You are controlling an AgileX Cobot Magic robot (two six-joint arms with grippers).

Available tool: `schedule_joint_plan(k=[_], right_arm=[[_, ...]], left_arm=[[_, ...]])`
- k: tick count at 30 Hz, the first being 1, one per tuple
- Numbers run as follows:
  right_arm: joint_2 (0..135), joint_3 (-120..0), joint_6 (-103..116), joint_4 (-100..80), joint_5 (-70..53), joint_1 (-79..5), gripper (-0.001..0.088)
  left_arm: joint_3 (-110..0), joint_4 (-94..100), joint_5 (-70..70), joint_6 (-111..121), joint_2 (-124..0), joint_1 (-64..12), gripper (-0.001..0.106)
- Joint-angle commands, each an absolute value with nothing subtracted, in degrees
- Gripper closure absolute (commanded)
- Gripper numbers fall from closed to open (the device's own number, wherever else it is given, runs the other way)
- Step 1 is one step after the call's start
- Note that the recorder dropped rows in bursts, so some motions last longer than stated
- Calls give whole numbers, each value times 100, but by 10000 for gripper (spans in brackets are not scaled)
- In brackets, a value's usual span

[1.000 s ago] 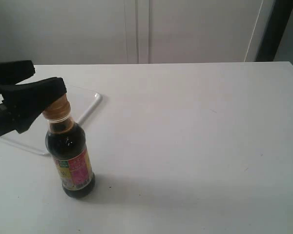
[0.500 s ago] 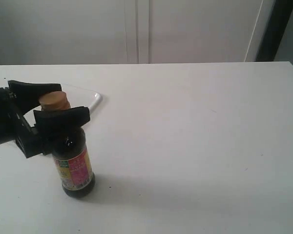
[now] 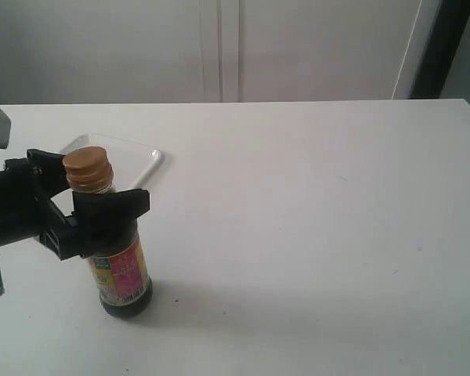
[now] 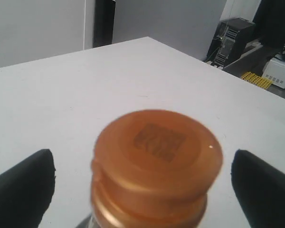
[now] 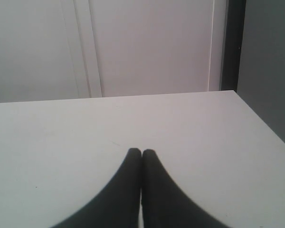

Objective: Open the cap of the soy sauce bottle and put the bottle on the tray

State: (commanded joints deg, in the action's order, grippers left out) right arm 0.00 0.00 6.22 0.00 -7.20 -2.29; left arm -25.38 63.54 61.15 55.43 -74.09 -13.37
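The soy sauce bottle (image 3: pixel 119 270) stands upright on the white table near the front left, with dark liquid and a pink and yellow label. Its golden-brown cap (image 3: pixel 87 168) is closed; in the left wrist view the cap (image 4: pixel 156 159) fills the middle. My left gripper (image 3: pixel 94 194) is open and straddles the bottle just below the cap, one black finger (image 4: pixel 20 186) on each side, both clear of the cap. The white tray (image 3: pixel 151 159) lies behind the bottle, partly hidden by the arm. My right gripper (image 5: pixel 141 155) is shut on nothing above bare table and is outside the exterior view.
The white table (image 3: pixel 313 204) stretches to the right of the bottle. A pale wall with cabinet doors (image 3: pixel 219 47) rises behind the table's far edge. In the left wrist view, dark equipment (image 4: pixel 237 33) stands beyond the table.
My left gripper came down from cap height and shifted, so its fingers now sit on either side of the bottle's neck. The bottle stayed where it was.
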Motion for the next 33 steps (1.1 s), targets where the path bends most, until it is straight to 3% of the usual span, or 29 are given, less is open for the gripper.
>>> schedule_joint_plan(k=[24, 33], right_arm=[[0, 0, 622, 0, -720, -229, 868], [0, 0, 622, 0, -695, -229, 868]], left_arm=[[-2079, 5696, 6136, 4575, -8200, -1337, 3], [-2079, 5615, 6248, 4254, -8637, -1337, 92]])
